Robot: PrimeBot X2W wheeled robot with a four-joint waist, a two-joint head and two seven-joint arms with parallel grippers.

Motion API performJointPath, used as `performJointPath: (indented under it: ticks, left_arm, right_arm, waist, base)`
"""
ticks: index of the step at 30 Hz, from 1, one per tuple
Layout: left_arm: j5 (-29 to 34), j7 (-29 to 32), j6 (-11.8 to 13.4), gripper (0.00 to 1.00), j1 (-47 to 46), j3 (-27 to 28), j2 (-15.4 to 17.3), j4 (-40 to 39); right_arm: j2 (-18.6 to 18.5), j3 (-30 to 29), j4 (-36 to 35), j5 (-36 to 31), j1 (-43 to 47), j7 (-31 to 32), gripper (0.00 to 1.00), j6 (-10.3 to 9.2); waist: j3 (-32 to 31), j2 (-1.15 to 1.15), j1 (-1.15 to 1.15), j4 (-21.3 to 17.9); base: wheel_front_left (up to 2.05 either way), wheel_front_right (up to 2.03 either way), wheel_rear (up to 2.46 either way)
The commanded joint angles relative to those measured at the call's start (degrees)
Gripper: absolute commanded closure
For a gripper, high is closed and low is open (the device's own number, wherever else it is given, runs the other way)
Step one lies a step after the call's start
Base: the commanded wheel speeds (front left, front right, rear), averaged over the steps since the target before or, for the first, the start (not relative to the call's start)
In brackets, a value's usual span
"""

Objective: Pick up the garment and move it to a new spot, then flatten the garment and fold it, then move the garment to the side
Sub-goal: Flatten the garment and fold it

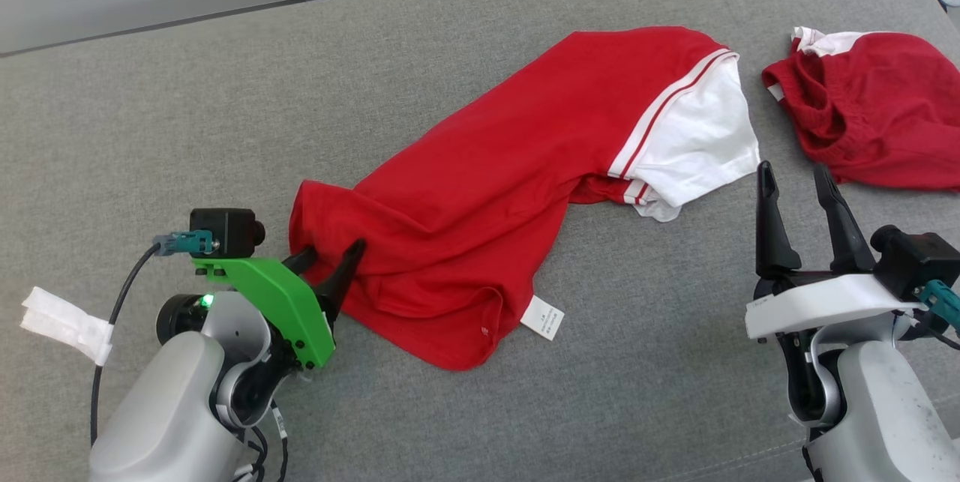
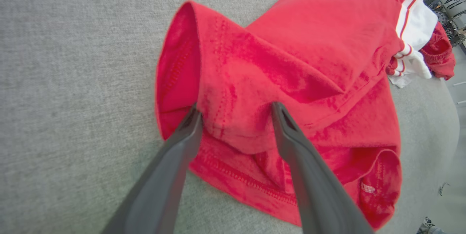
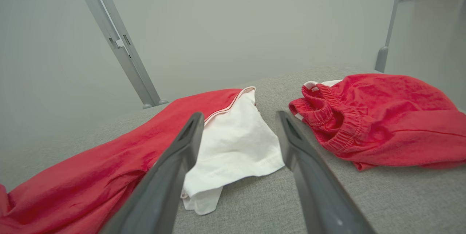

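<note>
Two dark fingers of my left gripper [image 2: 236, 106] stand spread apart, one on each side of a raised fold at the hem of the red T-shirt [image 1: 487, 190]. That shirt lies crumpled across the grey cushion [image 1: 150, 130], its white sleeve [image 1: 697, 137] toward my right gripper [image 1: 793, 167], which is wide apart and holds nothing. Red shorts [image 1: 877, 115] lie near that sleeve, not touching it.

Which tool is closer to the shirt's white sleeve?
Right. The right tool is just beside the white sleeve; the left tool straddles the far red end of the shirt.
</note>
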Motion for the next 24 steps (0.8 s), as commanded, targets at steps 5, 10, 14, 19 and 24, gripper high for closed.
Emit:
performJointPath:
  ticks: [5,10,14,19,24]
  left_arm:
    - [-0.42,0.96,0.36,0.29,1.53,-0.53,1.09,-4.03]
    - [-0.6,2.51,1.53,0.47,3.51,-1.09,2.17,-8.81]
    - [-1.33,3.78,2.53,0.35,5.69,-1.08,3.15,-11.39]
    - [-1.63,3.86,2.94,0.96,7.28,-0.82,3.91,-12.72]
    - [-1.61,3.07,2.22,1.0,7.56,-0.52,4.6,-14.52]
  right_arm:
    - [-0.19,-0.3,0.48,-0.56,0.68,-0.15,0.0,0.03]
    - [-0.19,-0.38,0.89,-0.74,0.9,-0.15,0.0,0.03]
    - [-0.39,-0.24,1.48,-0.82,1.1,-0.15,0.0,0.03]
    - [-0.59,0.12,2.04,-0.79,0.99,-0.15,0.0,0.03]
    - [-0.88,0.08,2.33,-0.9,1.32,-0.15,0.0,0.03]
  waist:
    - [-0.51,0.0,0.0,0.46]
    - [-0.96,0.0,0.0,1.14]
    - [-1.42,0.0,0.0,1.77]
    - [-1.91,0.0,0.0,2.34]
    - [-2.65,0.0,0.0,3.34]
  base:
    - [0.0,0.0,0.0]
    - [0.0,0.0,0.0]
    - [0.0,0.0,0.0]
    - [0.0,0.0,0.0]
    - [0.0,0.0,0.0]
